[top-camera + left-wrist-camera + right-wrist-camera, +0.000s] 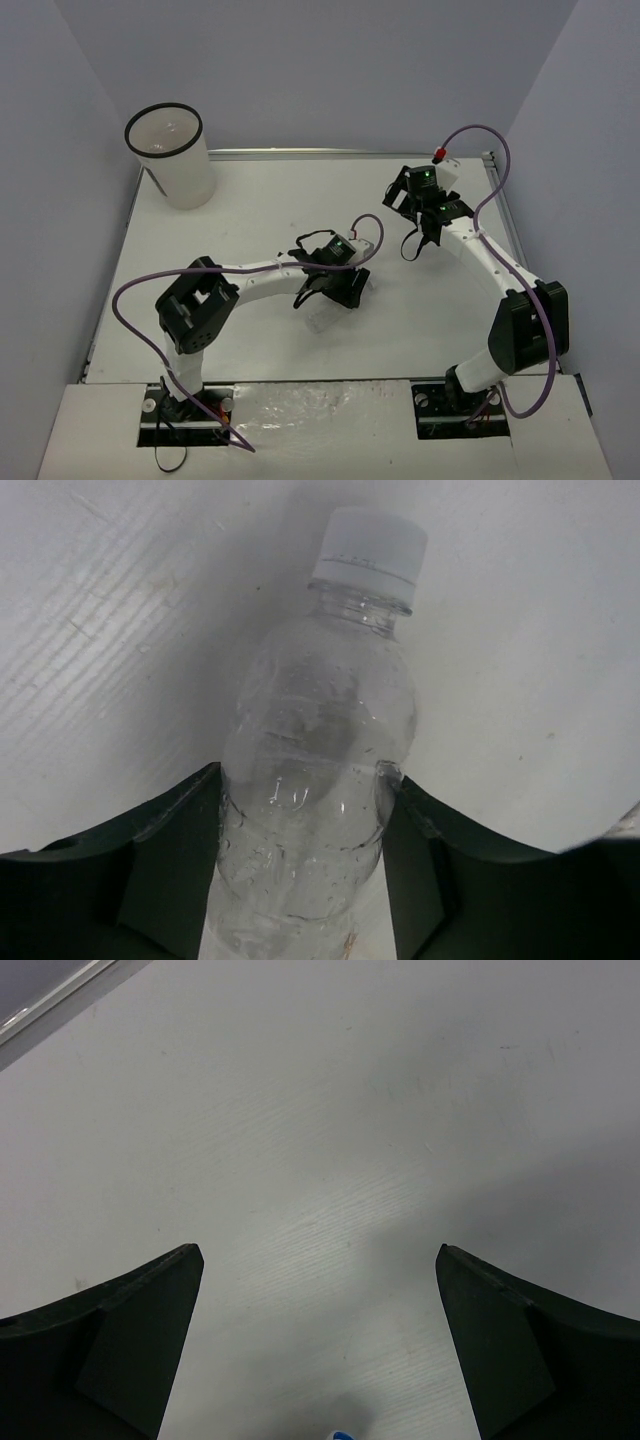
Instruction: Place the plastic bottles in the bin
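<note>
1. My left claw [300,780] is closed on the plain clear bottle [320,710].
2. Its two dark fingers [165,865] press on the wide lower part of the bottle, one on each side.
3. The bottle's white cap [370,545] points away from the claw. Under the bottle is the white counter [100,630] (I cannot tell if the bottle is touching it or is just above it).
4. From the top camera, this claw and its bottle [325,318] are near the middle of the counter.
5. My right claw [320,1260] is wide open and holds nothing. Its fingers stand far apart, with only bare counter between them.
6. A tiny blue bit [340,1434] shows at the bottom edge of the right wrist camera (too small for me to say what it is).
7. The bin [170,160] stands upright at the far left corner of the counter. It is well apart from both claws and from the clear bottle.
</note>
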Robot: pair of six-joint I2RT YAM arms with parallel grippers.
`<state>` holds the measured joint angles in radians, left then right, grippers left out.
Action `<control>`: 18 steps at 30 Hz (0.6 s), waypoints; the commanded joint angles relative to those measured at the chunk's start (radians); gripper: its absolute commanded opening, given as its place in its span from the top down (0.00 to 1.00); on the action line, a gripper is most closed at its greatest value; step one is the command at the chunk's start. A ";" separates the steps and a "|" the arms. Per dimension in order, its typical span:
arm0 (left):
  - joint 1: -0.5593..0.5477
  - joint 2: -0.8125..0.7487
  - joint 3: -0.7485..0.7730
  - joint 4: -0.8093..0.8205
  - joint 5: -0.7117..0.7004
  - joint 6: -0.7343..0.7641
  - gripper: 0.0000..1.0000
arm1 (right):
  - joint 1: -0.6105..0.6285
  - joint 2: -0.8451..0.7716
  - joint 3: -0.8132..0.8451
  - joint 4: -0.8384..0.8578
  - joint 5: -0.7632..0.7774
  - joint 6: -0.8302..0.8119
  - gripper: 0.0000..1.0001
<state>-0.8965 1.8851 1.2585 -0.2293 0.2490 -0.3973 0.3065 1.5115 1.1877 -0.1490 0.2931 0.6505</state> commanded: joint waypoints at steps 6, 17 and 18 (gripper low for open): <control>0.009 -0.116 0.088 -0.075 -0.240 0.008 0.80 | -0.004 -0.081 -0.009 0.111 -0.034 -0.024 0.00; 0.383 -0.392 0.219 0.094 -0.444 0.101 0.84 | -0.021 -0.183 -0.089 0.183 -0.022 -0.055 0.00; 0.426 -0.410 0.220 0.126 -0.461 0.115 0.83 | -0.027 -0.183 -0.091 0.189 -0.020 -0.061 0.00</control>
<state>-0.5894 1.6230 1.4002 -0.2860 -0.0804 -0.3588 0.2986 1.3654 1.1117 -0.0531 0.2543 0.6167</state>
